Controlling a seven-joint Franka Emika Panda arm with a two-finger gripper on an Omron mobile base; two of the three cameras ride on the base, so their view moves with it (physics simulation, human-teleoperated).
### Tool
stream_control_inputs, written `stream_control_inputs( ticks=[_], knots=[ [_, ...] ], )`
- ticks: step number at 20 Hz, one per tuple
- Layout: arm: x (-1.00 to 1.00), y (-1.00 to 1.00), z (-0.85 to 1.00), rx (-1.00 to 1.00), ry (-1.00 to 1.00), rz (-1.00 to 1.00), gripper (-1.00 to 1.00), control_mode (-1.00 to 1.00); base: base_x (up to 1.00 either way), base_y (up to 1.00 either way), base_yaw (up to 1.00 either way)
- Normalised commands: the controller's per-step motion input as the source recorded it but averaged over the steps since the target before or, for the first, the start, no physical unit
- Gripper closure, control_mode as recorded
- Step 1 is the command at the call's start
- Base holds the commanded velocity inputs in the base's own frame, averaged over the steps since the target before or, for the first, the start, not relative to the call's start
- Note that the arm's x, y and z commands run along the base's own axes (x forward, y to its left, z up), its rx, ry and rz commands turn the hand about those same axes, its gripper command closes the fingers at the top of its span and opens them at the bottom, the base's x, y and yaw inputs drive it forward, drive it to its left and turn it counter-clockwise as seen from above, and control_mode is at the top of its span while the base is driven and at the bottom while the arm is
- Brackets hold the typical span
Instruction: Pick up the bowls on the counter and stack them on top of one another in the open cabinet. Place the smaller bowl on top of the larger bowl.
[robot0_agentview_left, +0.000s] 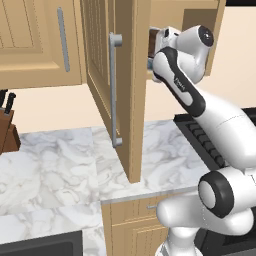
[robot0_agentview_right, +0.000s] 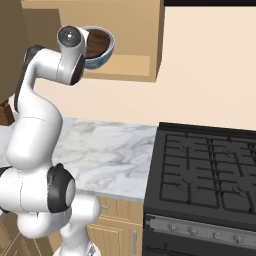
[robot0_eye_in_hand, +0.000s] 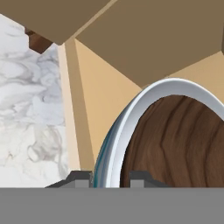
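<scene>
The arm reaches up to the cabinet (robot0_agentview_right: 135, 30) at upper left. The claw (robot0_eye_in_hand: 111, 177) is nearly closed, pinching the rim of the white bowl (robot0_eye_in_hand: 131, 118), with the brown bowl (robot0_eye_in_hand: 179, 144) nested inside.

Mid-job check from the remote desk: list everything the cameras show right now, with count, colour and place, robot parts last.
larger bowl: one, white and pale blue, in the open cabinet
smaller dark brown bowl: one, nested inside the larger bowl
open cabinet: one, light wood, on the wall above the counter, its door swung out with a long grey bar handle
closed wall cabinet: one, light wood, left of the open one
counter: one, white-grey marble, over wooden base cabinets
stove: one, black, right of the counter
knife block: one, brown, far left on the counter
gripper: one, dark fingertips either side of the bowl rims, at the cabinet
</scene>
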Motion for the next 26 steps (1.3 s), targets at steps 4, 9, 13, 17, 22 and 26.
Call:
stream_control_inputs(
  ticks=[4,9,13,17,22,26],
  knots=[
    [0.24,0.00,0.00,0.00,0.00,-0.01,1.00,-1.00,0.00,0.00,0.00],
    [0.23,0.00,0.00,0.00,0.00,-0.01,1.00,-1.00,0.00,0.00,0.00],
    [0.25,0.00,0.00,0.00,0.00,-0.01,1.00,-1.00,0.00,0.00,0.00],
    [0.26,0.00,0.00,0.00,0.00,-0.01,1.00,-1.00,0.00,0.00,0.00],
    [0.24,0.00,-0.01,0.00,0.00,-0.01,1.00,-1.00,0.00,0.00,0.00],
    [0.17,0.00,-0.02,0.00,0.02,-0.01,1.00,-1.00,0.00,0.00,0.00]
  ],
)
